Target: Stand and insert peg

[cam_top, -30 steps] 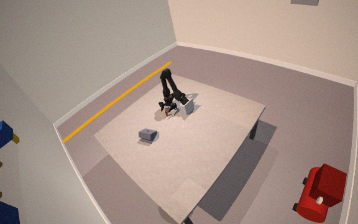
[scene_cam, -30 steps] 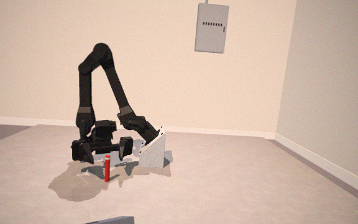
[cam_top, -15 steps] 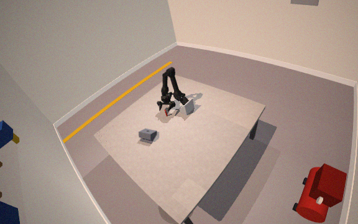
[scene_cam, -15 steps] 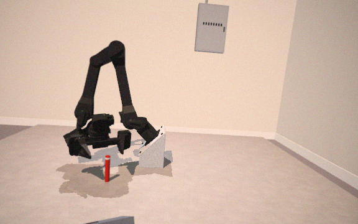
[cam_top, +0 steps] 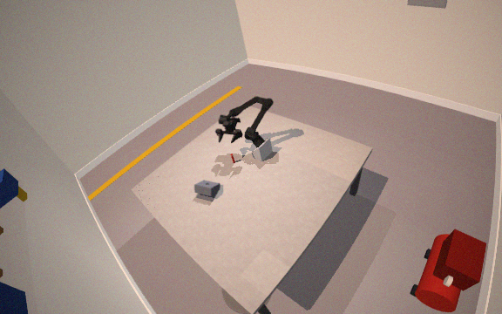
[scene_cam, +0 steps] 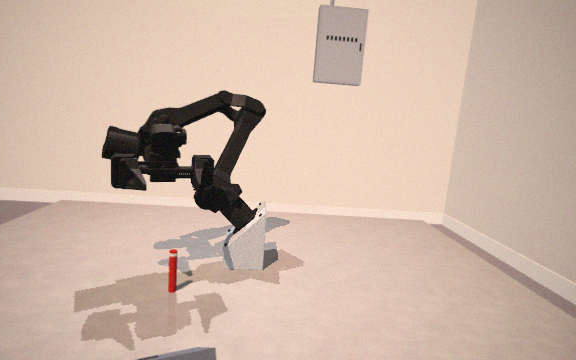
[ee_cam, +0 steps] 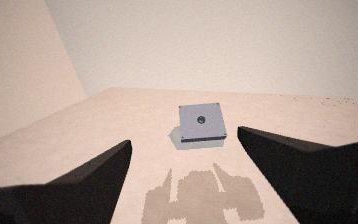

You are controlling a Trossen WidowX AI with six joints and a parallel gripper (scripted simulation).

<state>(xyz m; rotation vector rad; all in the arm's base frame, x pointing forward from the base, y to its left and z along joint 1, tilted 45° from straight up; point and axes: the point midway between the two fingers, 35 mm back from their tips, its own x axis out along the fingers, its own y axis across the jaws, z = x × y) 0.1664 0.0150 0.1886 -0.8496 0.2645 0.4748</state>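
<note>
Standing upright on the worktop (cam_top: 277, 192) (scene_cam: 368, 300) (ee_cam: 80, 135), the red peg (cam_top: 233, 158) (scene_cam: 172, 272) has its white band near the top. In the exterior view, left to right, the end effector (cam_top: 228, 139) (scene_cam: 168, 182) (ee_cam: 185, 138) hangs above, released, its fingers wide apart and nothing between them; then the arm's pale base (scene_cam: 250, 250) (cam_top: 263, 150). The wrist view shows the grey sloped panel (cam_top: 206, 187) (ee_cam: 203, 125), its hole unfilled.

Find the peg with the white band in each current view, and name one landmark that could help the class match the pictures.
Top: the peg is just left of centre.
Exterior: it stands left of centre, in the lower half.
Wrist: it is not in the picture.
Shared landmark: the grey block, cut off by the exterior view's bottom edge.
</note>
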